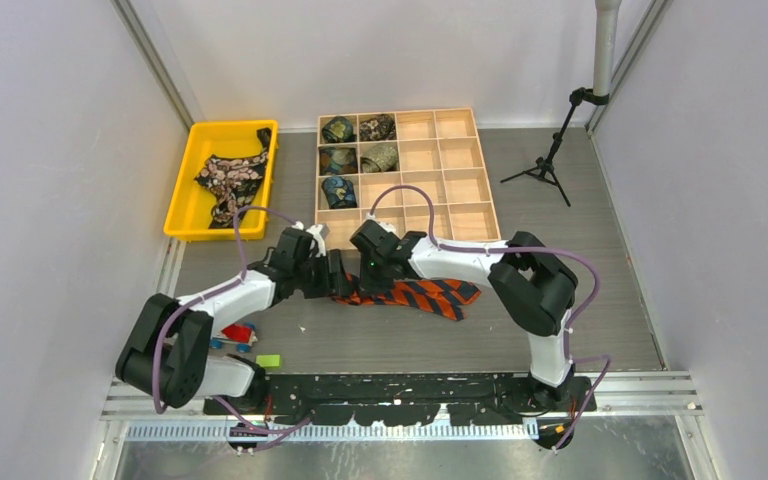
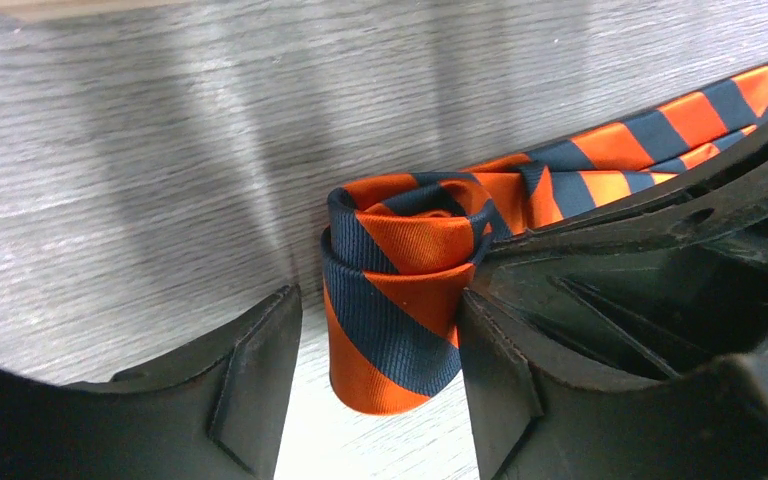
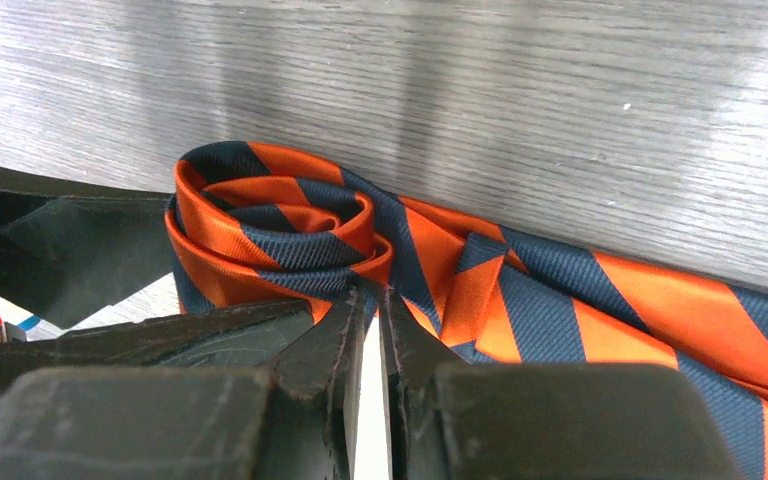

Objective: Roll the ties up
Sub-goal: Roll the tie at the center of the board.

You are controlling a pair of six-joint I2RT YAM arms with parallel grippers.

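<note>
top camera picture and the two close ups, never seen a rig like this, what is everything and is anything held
Two white robot arms are bolted at the edge of a grey table. The wide picture looks down from above; each close-up comes from a wrist camera. On it lie an orange-and-navy striped fabric necktie, a wooden grid tray with small rolled ties, a yellow plastic bin holding a black flowered tie, and coloured blocks. The right gripper pinches the half-rolled necktie; the left gripper stands open around the roll.

Robotics lab cell, by looks.
White panels [image 1: 50, 150] are walling in a grey table [image 1: 580, 300]; a black tripod [image 1: 545, 165] is standing beyond the right claw [image 3: 372, 300], aluminium rails [image 1: 650, 390] running along the table's near edge.
</note>
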